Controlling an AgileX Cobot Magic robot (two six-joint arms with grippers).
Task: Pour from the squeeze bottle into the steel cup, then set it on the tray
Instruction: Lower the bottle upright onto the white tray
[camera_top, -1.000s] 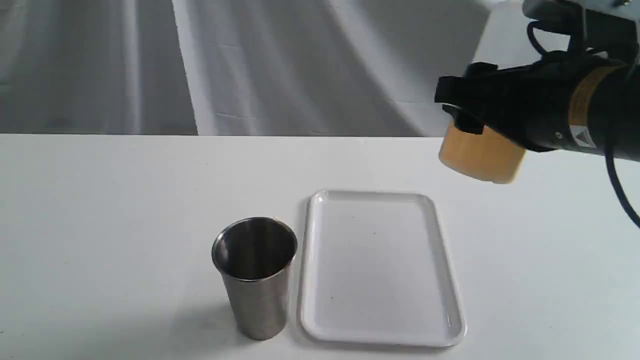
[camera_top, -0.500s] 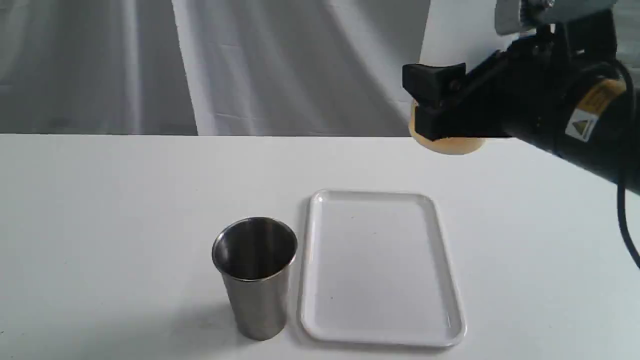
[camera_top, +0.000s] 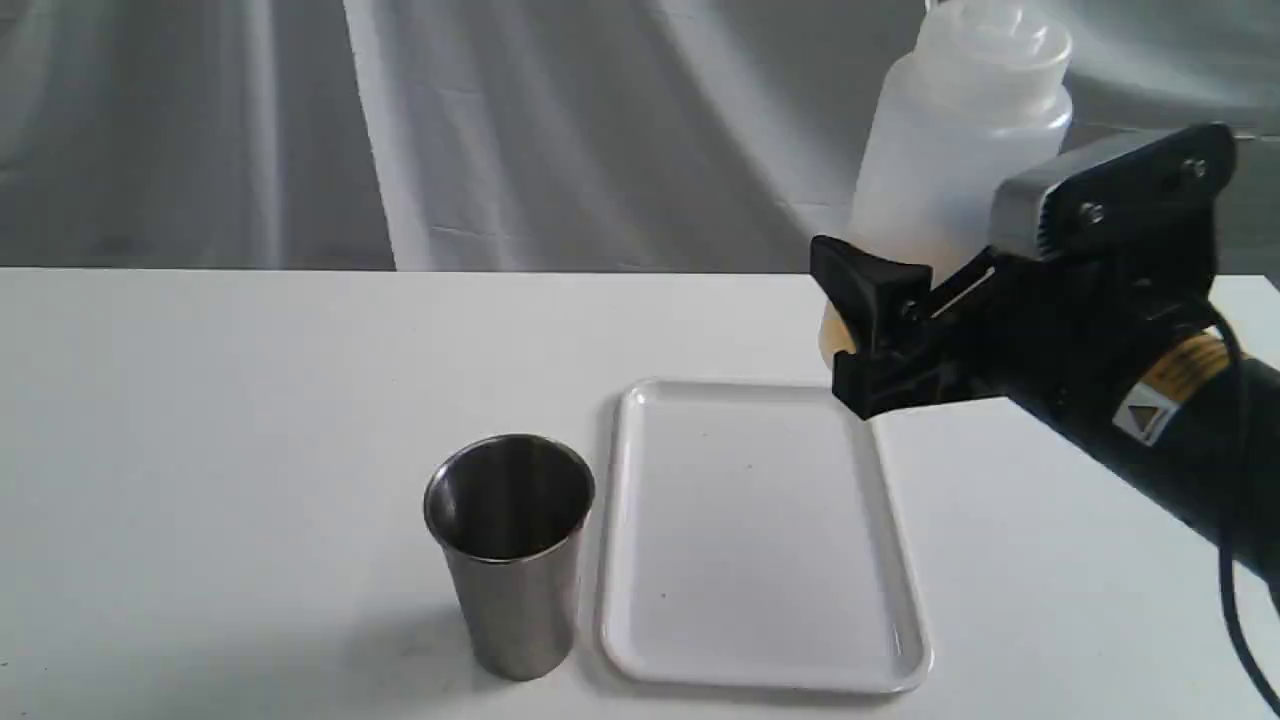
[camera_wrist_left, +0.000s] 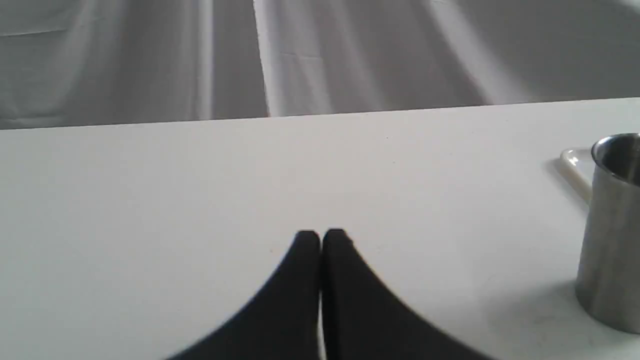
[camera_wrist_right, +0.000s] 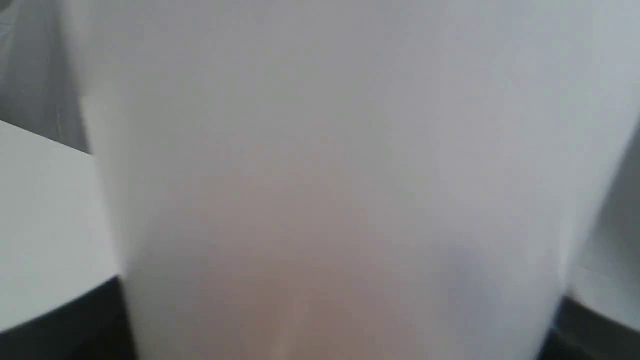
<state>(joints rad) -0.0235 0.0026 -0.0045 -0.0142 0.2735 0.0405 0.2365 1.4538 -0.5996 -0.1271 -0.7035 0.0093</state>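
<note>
Squeeze bottle (camera_top: 940, 170) is in the grip of the right fingers (camera_top: 870, 290), which clamp its lower body from both sides and stand as wide as the bottle. It is roughly upright, leaning slightly, with its capped shoulder near the top edge of the exterior view and the nozzle cut off there. A band of amber liquid shows low in the whitish wall just left of the near finger. In that view the bottle sits over the far right corner of the tray (camera_top: 750, 530). Its base is held up clear of the table and touches nothing below.

In the right wrist view the bottle (camera_wrist_right: 325, 175) fills almost the whole picture, blurred, pale with a warm tint toward one end, and dark finger edges show at two corners.

On the white table (camera_top: 250, 450) the steel cup (camera_top: 510, 560) stands upright, mouth up, just beside the tray's left long rim.

In the left wrist view the left fingers (camera_wrist_left: 305, 280) are pressed together with nothing between them, over bare table (camera_wrist_left: 200, 200), well apart from the cup (camera_wrist_left: 612, 225), behind which a bit of tray rim (camera_wrist_left: 575, 170) shows.
</note>
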